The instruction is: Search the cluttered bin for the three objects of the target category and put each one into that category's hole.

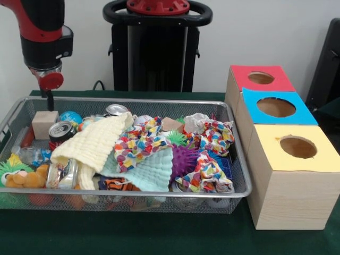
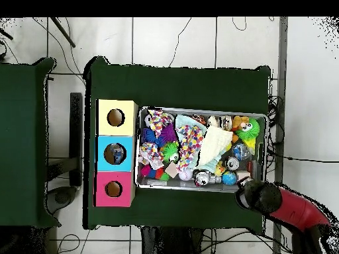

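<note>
The wire-mesh bin (image 1: 127, 100) is full of clutter; it also shows in the overhead view (image 2: 198, 110). One clear creased bottle (image 1: 62, 174) lies at the front left, half under a cream cloth (image 1: 95, 141). Another clear shiny bottle (image 1: 31, 155) lies by the left wall. I cannot make out a third. The blue-topped box (image 1: 249, 102) stands in the middle of the row, with its round hole (image 1: 276, 107). In the overhead view that hole (image 2: 117, 154) shows something pale inside. My gripper (image 1: 50, 100) hangs over the bin's far left corner, holding nothing; it also shows in the overhead view (image 2: 242, 186).
A red-topped box (image 1: 241, 74) and a yellow-topped box (image 1: 319, 159) flank the blue one. The bin also holds two drink cans (image 1: 61, 130) (image 1: 116, 110), a wooden block (image 1: 44, 124), a purple spiky ball (image 1: 186, 159), patterned cloths (image 1: 139, 141) and soft toys (image 1: 24, 178).
</note>
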